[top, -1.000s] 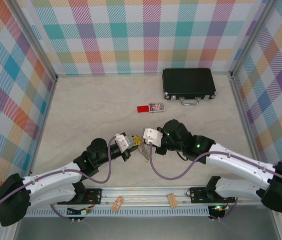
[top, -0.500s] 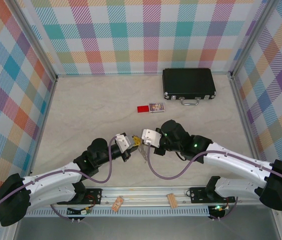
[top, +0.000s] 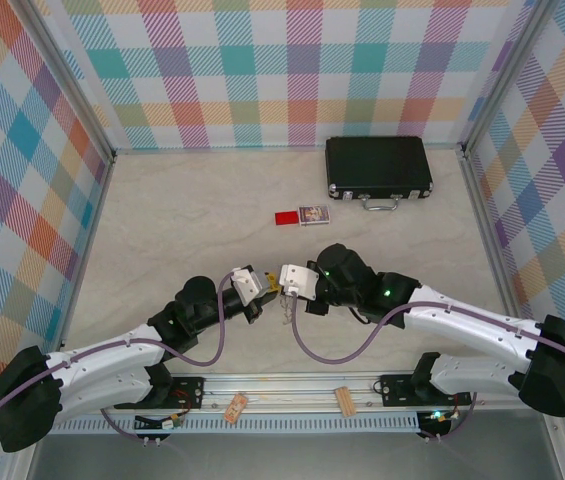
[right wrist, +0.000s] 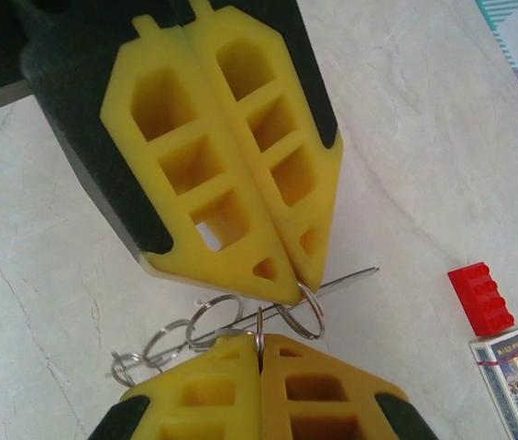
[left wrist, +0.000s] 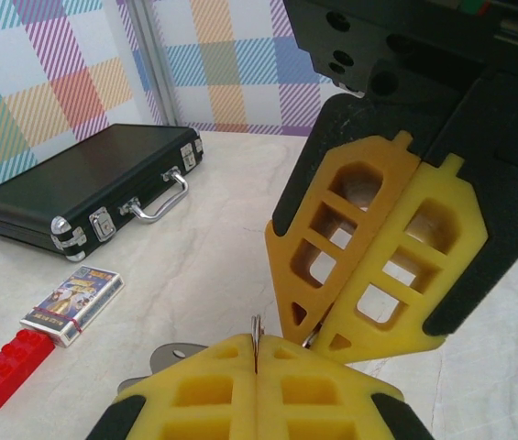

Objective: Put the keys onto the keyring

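Two risks, should you draw the arms apart now: thin wire of the keyring [right wrist: 192, 330] slipping out of a grip, or bending open. Left gripper [right wrist: 288, 270]: closed tight, pinching one loop. Right gripper [right wrist: 259, 341]: clamped likewise on a neighbouring loop. Pose: both arms angled inward, tips meeting nose to nose, low over the table [right wrist: 405, 137].

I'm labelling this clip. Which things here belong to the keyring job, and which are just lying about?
Job: keyring; left gripper; right gripper, both pinching it.
Lying about: black case; red brick; card box; wooden blocks.
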Motion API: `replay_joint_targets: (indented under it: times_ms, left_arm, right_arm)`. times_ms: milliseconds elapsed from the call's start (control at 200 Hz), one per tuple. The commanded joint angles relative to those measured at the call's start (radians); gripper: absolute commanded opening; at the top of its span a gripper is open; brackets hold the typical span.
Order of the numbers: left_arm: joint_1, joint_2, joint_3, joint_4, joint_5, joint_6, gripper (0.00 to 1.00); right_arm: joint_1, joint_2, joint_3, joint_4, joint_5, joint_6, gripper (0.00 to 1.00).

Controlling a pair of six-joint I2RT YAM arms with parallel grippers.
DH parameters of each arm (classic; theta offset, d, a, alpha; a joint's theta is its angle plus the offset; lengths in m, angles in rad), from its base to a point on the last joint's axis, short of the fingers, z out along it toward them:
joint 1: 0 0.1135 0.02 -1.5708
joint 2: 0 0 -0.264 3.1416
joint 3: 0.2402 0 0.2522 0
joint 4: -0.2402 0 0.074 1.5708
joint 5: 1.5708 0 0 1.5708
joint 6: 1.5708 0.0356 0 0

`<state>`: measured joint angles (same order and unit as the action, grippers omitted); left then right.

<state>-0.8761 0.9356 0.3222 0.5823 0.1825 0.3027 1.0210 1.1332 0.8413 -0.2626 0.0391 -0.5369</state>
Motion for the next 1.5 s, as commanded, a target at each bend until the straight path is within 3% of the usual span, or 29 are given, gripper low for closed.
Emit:
replay_joint_targets:
  times_ms: [0, 230, 580, 1495]
  left_arm:
    - [-0.012, -0.016, 0.000, 0.057, -0.006, -0.022, 0.00]
    - [-0.012, -0.022, -0.006, 0.070, -0.040, -0.033, 0.00]
    - [-0.012, -0.015, -0.008, 0.081, 0.018, -0.030, 0.00]
    - [-0.012, -0.016, -0.008, 0.081, 0.036, -0.027, 0.00]
  right_arm:
    - [0.007, -0.031, -0.016, 0.044, 0.018, -0.008, 0.00]
    - [0.006, -0.068, -0.052, 0.053, 0.046, 0.004, 0.00]
    - [0.006, -0.085, -0.062, 0.093, 0.098, 0.035, 0.00]
    - [0.006, -0.063, -0.050, 0.094, 0.052, 0.015, 0.00]
